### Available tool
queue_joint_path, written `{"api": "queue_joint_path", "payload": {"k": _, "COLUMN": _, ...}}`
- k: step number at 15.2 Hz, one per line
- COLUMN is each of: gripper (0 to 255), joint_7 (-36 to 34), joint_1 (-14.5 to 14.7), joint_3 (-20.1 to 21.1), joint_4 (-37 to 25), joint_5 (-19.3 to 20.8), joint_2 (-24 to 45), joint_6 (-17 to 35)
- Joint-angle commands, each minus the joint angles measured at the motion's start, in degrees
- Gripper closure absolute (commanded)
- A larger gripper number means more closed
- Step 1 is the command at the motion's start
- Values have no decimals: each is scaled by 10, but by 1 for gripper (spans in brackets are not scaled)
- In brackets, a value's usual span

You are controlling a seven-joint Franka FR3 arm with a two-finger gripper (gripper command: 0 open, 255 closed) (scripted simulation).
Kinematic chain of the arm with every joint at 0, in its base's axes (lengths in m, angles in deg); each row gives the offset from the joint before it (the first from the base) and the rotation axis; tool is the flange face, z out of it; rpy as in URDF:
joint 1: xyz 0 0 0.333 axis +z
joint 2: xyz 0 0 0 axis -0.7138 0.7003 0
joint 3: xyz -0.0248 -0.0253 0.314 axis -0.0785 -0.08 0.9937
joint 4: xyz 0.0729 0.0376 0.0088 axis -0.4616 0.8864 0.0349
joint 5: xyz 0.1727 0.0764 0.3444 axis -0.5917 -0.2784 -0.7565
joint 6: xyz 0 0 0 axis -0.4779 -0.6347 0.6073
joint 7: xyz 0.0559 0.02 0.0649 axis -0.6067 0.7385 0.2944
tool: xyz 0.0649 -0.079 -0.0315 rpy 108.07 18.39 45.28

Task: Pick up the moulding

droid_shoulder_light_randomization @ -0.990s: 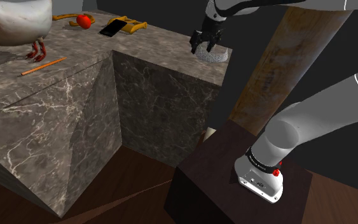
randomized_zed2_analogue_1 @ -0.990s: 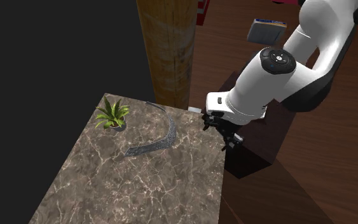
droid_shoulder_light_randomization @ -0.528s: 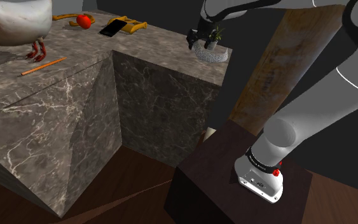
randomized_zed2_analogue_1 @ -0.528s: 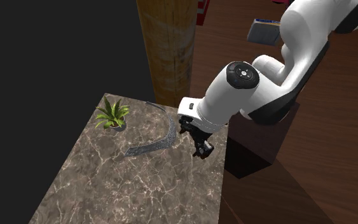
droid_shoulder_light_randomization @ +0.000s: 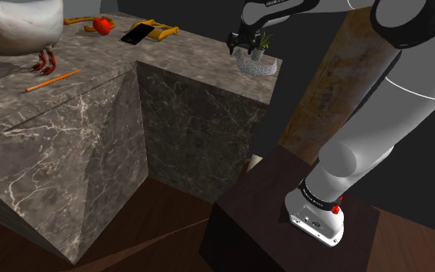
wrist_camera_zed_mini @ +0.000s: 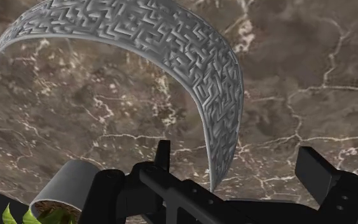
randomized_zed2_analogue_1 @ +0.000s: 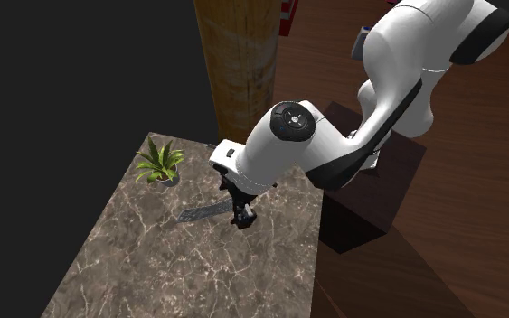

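While the black gripper [wrist_camera_zed_mini: 238, 167] hangs just over the dark marble counter [randomized_zed2_analogue_1: 153, 262], its two fingers stand apart, clasping nothing. Curved grey moulding [wrist_camera_zed_mini: 190, 44] with maze-like relief rests on the counter. One tapering end reaches in between the fingers, nearer one of them; can't tell if it touches. A small potted plant [randomized_zed2_analogue_1: 160, 164] sits on the same counter, near the moulding. The white arm [randomized_zed2_analogue_1: 288, 154] covers the moulding's middle in the second exterior view.
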Motion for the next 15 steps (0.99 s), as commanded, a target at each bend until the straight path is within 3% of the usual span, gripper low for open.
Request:
{"api": "queue_joint_path", "payload": {"k": 1, "gripper": 0, "joint_7": -8, "joint_1": -3, "joint_3": -4, "joint_4": -16, "joint_5": 6, "joint_2": 20, "joint_6": 8}}
{"api": "queue_joint_path", "payload": {"k": 9, "gripper": 0, "joint_7": -21, "joint_1": -4, "joint_3": -5, "joint_4": 17, "joint_5": 16, "joint_2": 35, "joint_6": 55}}
{"api": "queue_joint_path", "payload": {"k": 10, "gripper": 255, "joint_7": -21, "joint_1": -4, "joint_3": -5, "joint_4": 17, "joint_5": 16, "joint_2": 35, "joint_6": 55}}
{"api": "queue_joint_path", "payload": {"k": 15, "gripper": 255, "joint_7": -21, "joint_1": -4, "joint_3": -5, "joint_4": 17, "joint_5": 16, "joint_2": 34, "joint_6": 55}}
